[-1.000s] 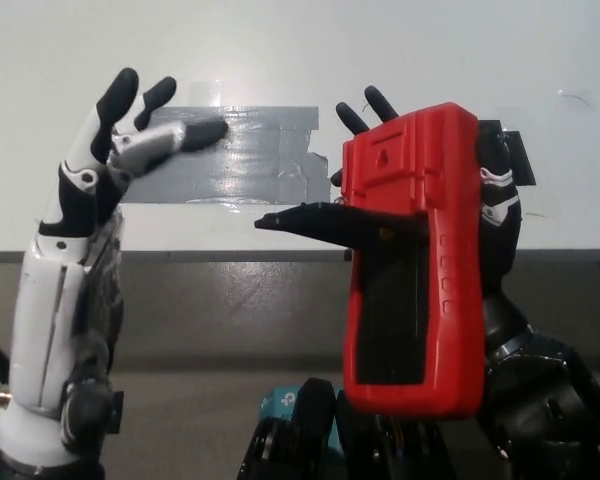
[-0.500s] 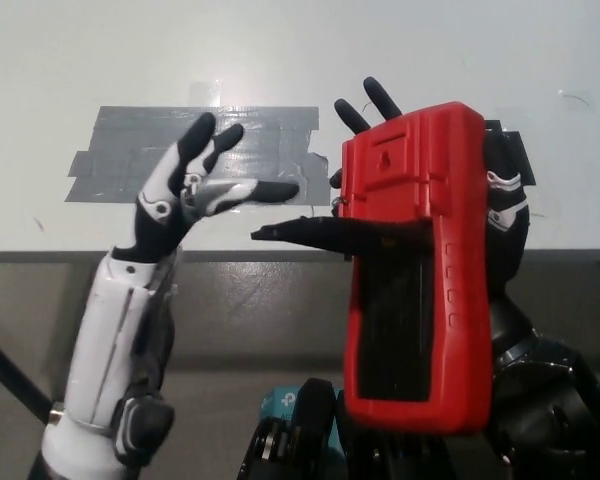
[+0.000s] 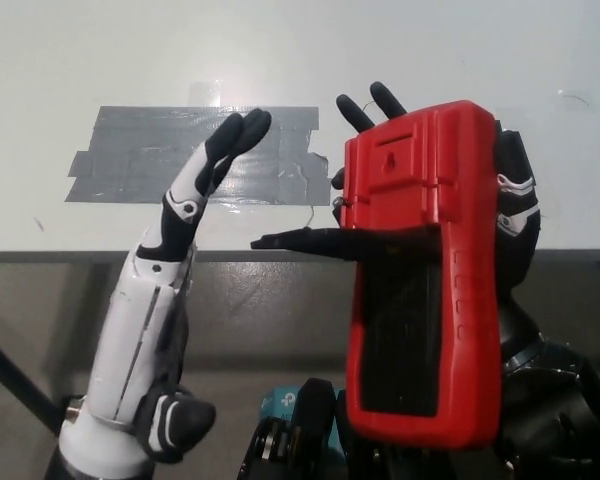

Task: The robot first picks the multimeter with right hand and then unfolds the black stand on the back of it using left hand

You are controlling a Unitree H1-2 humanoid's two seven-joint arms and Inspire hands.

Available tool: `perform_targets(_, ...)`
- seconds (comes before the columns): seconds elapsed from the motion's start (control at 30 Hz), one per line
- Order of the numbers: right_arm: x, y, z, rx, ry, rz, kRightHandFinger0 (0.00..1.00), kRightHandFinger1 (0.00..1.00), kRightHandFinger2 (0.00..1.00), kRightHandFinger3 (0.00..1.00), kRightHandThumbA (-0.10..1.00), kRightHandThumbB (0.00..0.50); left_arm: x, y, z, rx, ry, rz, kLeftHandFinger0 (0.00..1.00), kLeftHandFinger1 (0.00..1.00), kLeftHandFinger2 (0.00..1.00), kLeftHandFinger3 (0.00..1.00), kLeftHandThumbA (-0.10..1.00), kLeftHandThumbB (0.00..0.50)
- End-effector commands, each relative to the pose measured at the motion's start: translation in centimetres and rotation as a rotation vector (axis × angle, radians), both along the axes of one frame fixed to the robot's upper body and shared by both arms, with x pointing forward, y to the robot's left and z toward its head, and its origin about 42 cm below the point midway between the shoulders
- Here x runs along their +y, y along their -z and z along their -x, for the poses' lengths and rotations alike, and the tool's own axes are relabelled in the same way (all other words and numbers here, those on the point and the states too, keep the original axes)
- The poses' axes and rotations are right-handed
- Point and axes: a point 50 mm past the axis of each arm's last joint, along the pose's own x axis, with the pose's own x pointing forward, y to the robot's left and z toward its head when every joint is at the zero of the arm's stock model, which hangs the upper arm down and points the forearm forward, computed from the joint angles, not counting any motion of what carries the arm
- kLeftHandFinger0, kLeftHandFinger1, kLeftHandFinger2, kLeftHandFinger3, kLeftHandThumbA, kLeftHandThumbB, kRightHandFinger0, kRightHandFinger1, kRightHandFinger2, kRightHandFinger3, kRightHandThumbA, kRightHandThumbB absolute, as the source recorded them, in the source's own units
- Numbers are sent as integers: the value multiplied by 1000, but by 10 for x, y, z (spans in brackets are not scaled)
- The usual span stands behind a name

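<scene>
A red multimeter (image 3: 425, 270) is held upright in the head view, its back facing the camera, with my black right hand (image 3: 510, 215) shut on it from behind. Its black stand (image 3: 325, 241) sticks out to the left from the back, hinged open. My white left hand (image 3: 195, 195) is raised just left of the stand, fingers stretched upward and close together, holding nothing. A small gap separates it from the stand's tip.
A white table (image 3: 100, 60) fills the upper part of the view, with a patch of grey tape (image 3: 150, 165) stuck on it. The table's front edge (image 3: 40, 256) runs across below the tape, with grey floor beneath.
My left hand has swung right, toward the stand, and turned edge-on with its fingers straightened. The multimeter has shifted slightly, and the stand stays unfolded.
</scene>
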Motion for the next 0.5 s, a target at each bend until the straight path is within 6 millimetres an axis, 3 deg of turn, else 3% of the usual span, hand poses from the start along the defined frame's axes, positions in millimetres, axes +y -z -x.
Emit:
perform_targets(0.0,6,-22,6,-99,-52,-54,0,254,654,770,-100,113,-5,-5,3,-83,40,-18,1000,945,933,1000,1000,386)
perform_targets(0.07,6,-23,5,-93,-61,-58,0,216,580,736,-100,118,-6,-5,3,-84,48,-10,1000,940,923,1000,1000,379)
perform_targets(0.1,5,-24,5,-87,-46,-54,0,215,593,768,-100,123,-6,-4,5,-84,63,-16,1000,913,908,1000,1000,364)
perform_targets(0.13,5,-24,5,-87,-35,-49,0,268,726,877,-100,150,-6,-4,6,-83,69,-21,1000,893,895,1000,1000,368)
perform_targets(0.17,5,-24,4,-87,-24,-49,0,315,746,924,-100,147,-7,-4,8,-81,82,-24,1000,866,872,1000,1000,368)
perform_targets(0.3,6,-25,2,-100,-33,-82,0,465,817,924,-100,120,-8,-6,12,-74,137,-21,1000,837,823,1000,1000,352)
perform_targets(0.37,6,-25,2,-78,-40,-102,0,472,844,910,-100,130,-10,-6,14,-70,140,-11,1000,764,766,1000,1000,357)
perform_targets(0.4,6,-26,3,-66,-49,-108,0,444,834,910,-100,121,-11,-6,16,-56,140,-4,1000,671,700,1000,1000,369)
perform_targets(0.43,5,-26,3,-67,-52,-107,0,441,830,911,-100,121,-11,-6,17,-51,142,0,1000,638,681,1000,1000,365)
perform_targets(0.47,4,-27,2,-71,-48,-97,0,417,792,926,-100,125,-11,-5,18,-44,165,0,1000,525,622,1000,1000,371)
